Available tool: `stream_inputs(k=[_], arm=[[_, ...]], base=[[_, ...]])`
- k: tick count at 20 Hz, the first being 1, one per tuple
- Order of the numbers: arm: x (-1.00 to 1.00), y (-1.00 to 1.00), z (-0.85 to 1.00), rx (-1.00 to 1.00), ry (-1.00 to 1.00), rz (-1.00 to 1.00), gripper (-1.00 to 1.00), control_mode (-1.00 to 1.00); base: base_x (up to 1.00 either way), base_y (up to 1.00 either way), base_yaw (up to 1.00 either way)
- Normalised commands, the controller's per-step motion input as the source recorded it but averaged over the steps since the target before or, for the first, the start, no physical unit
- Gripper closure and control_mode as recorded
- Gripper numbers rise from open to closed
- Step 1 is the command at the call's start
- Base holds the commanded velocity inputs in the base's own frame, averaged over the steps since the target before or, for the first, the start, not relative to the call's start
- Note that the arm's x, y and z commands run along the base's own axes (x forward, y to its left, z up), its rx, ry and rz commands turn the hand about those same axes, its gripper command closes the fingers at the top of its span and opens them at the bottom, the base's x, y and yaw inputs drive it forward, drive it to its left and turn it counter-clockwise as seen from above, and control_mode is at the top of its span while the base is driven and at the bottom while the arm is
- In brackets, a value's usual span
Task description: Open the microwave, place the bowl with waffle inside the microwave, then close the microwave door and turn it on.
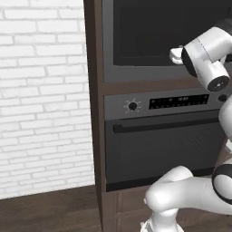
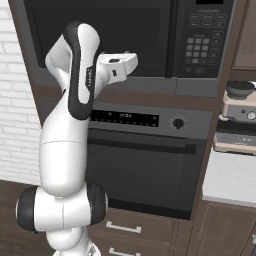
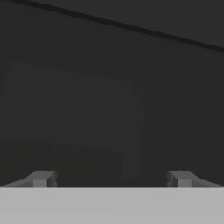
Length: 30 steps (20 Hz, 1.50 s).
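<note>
Gripper [image 3: 111,178] jaws spread wide, holding nothing, up close against the black glass of the closed microwave door [image 2: 100,30].

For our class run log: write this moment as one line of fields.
hand: open, holding nothing | microwave door: shut | hand faces the door glass | oven: below, shut

The microwave [image 2: 150,45], dark grey and built into a brown cabinet above the oven [image 2: 145,165], has its wide black glass door [image 2: 100,35] shut flush, keypad at right.
</note>
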Motion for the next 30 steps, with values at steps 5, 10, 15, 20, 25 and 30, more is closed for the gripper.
stream_inputs(k=[5,10,15,20,25,30], arm=[[-0.32,-0.10,0.01,0.00,-0.03,0.00,-1.00,-1.00],[-0.98,-0.58,0.17,0.00,-0.04,0.00,-1.00,-1.00],[-0.91,-0.78,0.25,0.00,0.00,0.00,-1.00,-1.00],[-0.37,-0.88,0.30,0.01,0.01,0.00,-1.00,-1.00],[0.00,-0.84,0.20,0.02,0.08,0.00,-1.00,-1.00],[0.00,-0.69,0.00,0.00,0.08,0.00,-1.00,-1.00]], base=[[0.00,0.00,0.00],[0.00,0.00,0.00],[0.00,0.00,0.00],[0.00,0.00,0.00],[0.00,0.00,0.00],[0.00,0.00,0.00]])
